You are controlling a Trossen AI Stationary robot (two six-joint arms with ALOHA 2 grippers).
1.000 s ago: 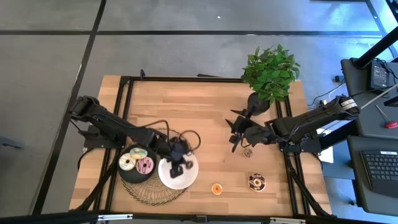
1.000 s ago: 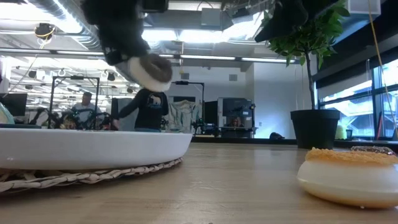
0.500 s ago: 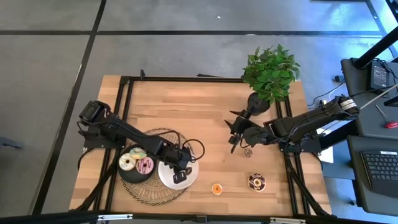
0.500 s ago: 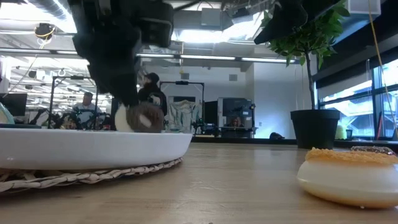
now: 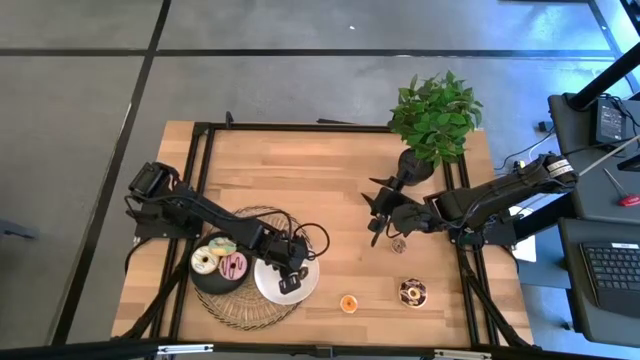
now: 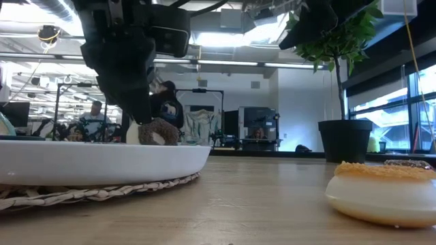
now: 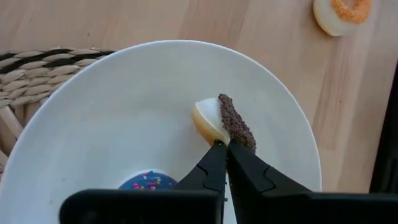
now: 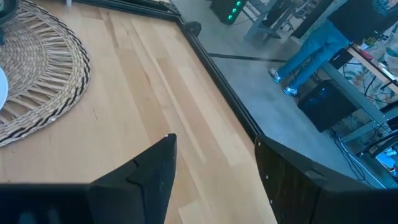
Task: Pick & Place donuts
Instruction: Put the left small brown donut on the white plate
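Note:
My left gripper (image 5: 291, 280) is shut on a brown-iced donut (image 7: 225, 119) low inside the white plate (image 7: 118, 106), which lies on a woven mat (image 5: 240, 305). A blue sprinkled donut (image 7: 147, 180) lies in the same plate. A black plate (image 5: 200, 282) to its left holds three donuts (image 5: 231, 265). On the bare wood lie an orange donut (image 5: 348, 303), a dark sprinkled donut (image 5: 412, 292) and a small one (image 5: 398, 243). My right gripper (image 5: 377, 218) hangs open above the table beside the small donut, touching nothing. My left gripper pinches the brown donut's rim (image 7: 222, 138) between its two fingertips (image 7: 211, 157), slanting down from the table's left. The donut stands on edge, icing to one side, over the white plate's floor. The plate's rim (image 6: 102, 151) hides whether it rests there.
A potted plant (image 5: 435, 115) stands at the far right of the table, close behind my right arm. A black frame (image 5: 200, 150) runs around the tabletop. Bare wood lies between the two arms (image 5: 330, 200). People and equipment show in the room beyond.
My left gripper has gone down and a little toward the table's near edge, carrying the brown donut from above the white plate down into it, and has stayed shut. For the last half second it has kept still.

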